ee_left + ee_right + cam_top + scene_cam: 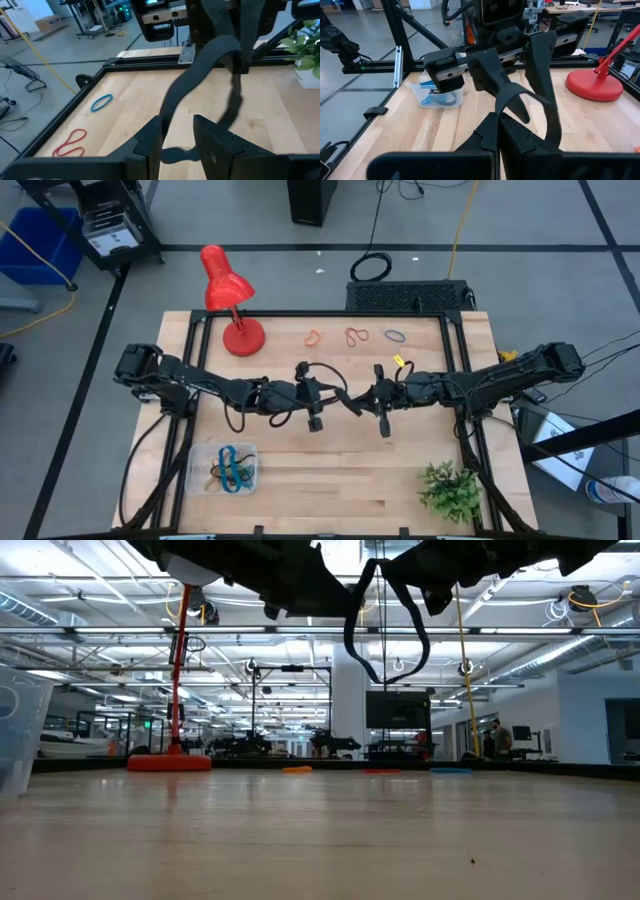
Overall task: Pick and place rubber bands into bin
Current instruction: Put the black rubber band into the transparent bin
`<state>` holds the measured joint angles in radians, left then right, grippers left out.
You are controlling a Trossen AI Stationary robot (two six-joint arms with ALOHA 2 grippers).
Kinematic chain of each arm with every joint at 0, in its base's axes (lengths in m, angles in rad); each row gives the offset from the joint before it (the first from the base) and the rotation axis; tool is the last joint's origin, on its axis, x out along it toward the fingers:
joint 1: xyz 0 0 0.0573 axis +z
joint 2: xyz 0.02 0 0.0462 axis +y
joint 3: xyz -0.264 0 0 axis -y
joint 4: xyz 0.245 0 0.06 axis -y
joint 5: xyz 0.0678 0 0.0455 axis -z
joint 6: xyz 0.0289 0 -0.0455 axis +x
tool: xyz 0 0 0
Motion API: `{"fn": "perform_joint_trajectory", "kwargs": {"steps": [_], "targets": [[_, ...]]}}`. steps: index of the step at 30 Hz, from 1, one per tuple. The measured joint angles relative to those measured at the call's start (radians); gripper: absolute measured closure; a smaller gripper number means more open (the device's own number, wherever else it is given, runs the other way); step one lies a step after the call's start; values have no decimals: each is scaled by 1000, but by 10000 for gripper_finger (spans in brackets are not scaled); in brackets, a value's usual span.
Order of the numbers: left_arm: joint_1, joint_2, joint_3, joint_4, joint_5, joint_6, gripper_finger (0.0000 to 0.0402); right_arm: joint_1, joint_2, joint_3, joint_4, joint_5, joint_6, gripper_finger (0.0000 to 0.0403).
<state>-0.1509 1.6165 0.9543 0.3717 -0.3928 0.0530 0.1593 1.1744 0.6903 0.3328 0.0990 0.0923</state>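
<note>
The right claw grips one black band (345, 398) mid-table, clear of edges.

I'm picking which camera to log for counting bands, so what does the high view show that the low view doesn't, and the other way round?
Only the high view shows the clear bin with bands already inside, the plant, and both arms meeting mid-table, the right claw gripping the wide black band. Only the low view shows that this band hangs clear above the tabletop, and the room behind. Both show the red lamp and the orange band, red band and blue band at the far edge.
</note>
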Motion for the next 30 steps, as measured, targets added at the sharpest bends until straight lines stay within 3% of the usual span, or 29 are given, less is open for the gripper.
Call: {"fn": "perform_joint_trajectory", "kwargs": {"steps": [7, 14, 22, 30], "targets": [[10, 0, 0, 4, 0, -3, 282, 0, 0, 0, 11, -7, 0, 403], [29, 0, -1, 23, 1, -39, 282, 0, 23, 0, 88, -104, -8, 403], [24, 0, -1, 22, 77, -36, 282, 0, 70, 0, 110, -102, -11, 403], [25, 0, -1, 22, 82, 5, 282, 0, 79, 0, 85, -102, 3, 403]]}}
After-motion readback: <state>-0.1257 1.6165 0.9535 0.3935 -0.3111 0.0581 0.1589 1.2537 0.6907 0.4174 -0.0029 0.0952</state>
